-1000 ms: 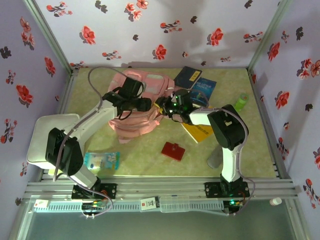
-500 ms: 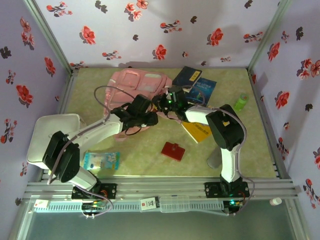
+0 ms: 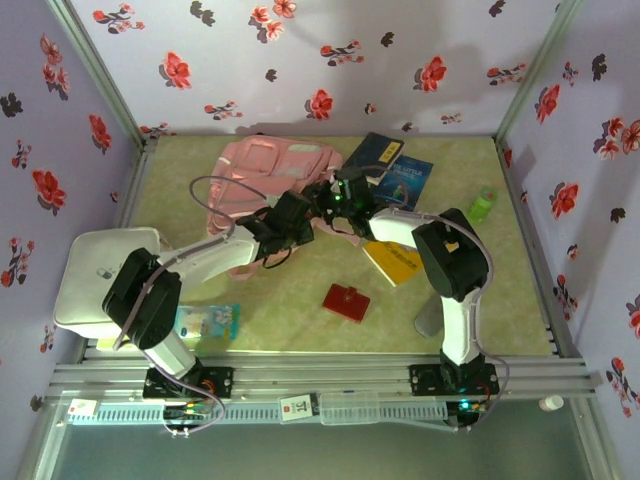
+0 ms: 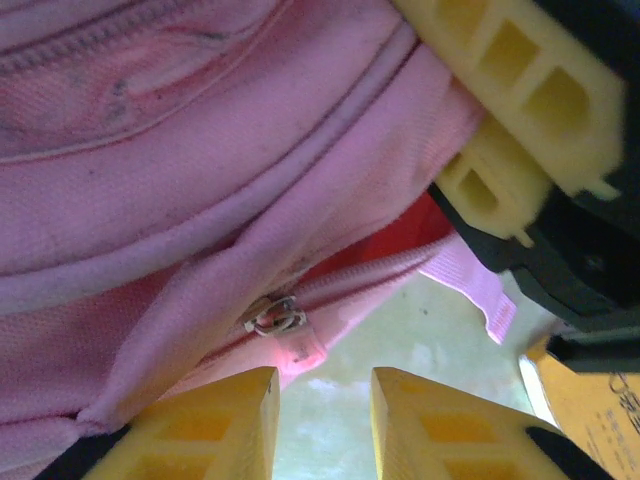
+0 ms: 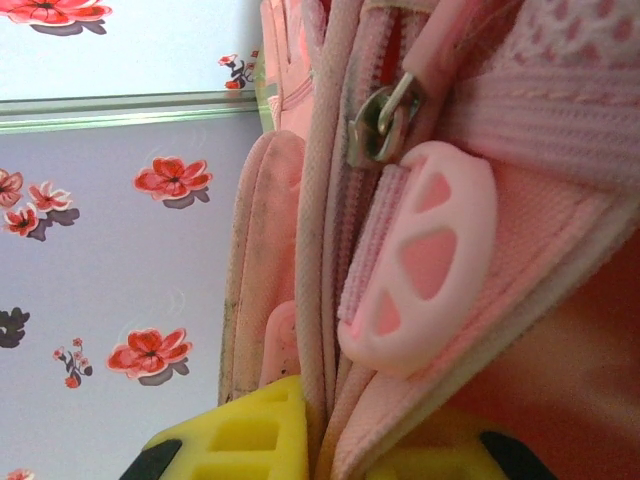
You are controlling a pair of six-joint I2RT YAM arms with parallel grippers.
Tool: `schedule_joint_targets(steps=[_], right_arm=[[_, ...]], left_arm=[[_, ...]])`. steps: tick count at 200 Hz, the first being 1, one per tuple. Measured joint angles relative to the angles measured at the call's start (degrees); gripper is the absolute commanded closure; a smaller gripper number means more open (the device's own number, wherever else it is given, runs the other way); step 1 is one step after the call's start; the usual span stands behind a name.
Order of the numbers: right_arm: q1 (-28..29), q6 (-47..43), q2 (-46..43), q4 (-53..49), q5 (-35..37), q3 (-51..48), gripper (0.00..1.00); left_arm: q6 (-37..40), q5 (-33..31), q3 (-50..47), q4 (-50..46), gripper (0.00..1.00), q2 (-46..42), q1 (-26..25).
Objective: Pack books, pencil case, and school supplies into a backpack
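the backpack (image 3: pixel 262 170) lies flat on the far half of the desk (image 3: pixel 300 290), left of centre, its near right corner bunched where the two arms meet. a zip runs along that corner. from the left wrist its metal pull (image 4: pixel 272 318) sits just beyond the tips of the left gripper (image 4: pixel 325 400), a touch toward the finger on that view's left, not yet between them. the zip line climbs slantwise from lower left to upper right there, with a sliver of red lining where it gapes. the left gripper's jaws stand apart, bare desk showing through the gap, nothing in them. the right gripper (image 5: pixel 320 440) is clamped on a seam of the backpack's fabric, just past the pull, so to my eye it is holding the bag taut. i'd judge the left arm the nearer one to the pull; it wants a short push forward so the pull lands between its fingers, then a drag along the zip's slant

counting round: one backpack; three books, all outside it, with the navy book (image 3: pixel 372 153) and blue book (image 3: pixel 408 182) side by side just right of the bag and the yellow book (image 3: pixel 398 262) nearer, beside the right arm; one red square piece (image 3: pixel 346 301) on open desk between the arms; one grey pouch (image 3: pixel 430 322) by the right arm; one small green thing (image 3: pixel 483 205) near the right edge; one pale blue packet (image 3: pixel 208 320) by the left arm's base
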Motion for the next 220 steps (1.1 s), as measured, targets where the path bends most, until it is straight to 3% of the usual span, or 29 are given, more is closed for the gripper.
schedule_joint_targets(steps=[45,111,166,220], right_arm=[[1.07,1.11,1.68,0.44,0.11,1.75,0.86],[3.56,2.67,4.7,0.76,0.79,6.32,0.87],[4.37,3.28,6.43,0.55,1.18,8.61,0.87],[4.48,3.26,6.54,0.17,1.68,8.61,0.87]], left_arm=[[-2.62,-8.5,0.28,-1.62,0.71,0.81,-0.15],[-4.09,-14.1,-0.48,-3.69,0.7,0.79,1.7],[-4.46,-17.66,-0.87,-5.53,0.87,0.79,2.27],[-4.24,-18.25,-2.62,-6.1,0.94,-1.09,2.27]])
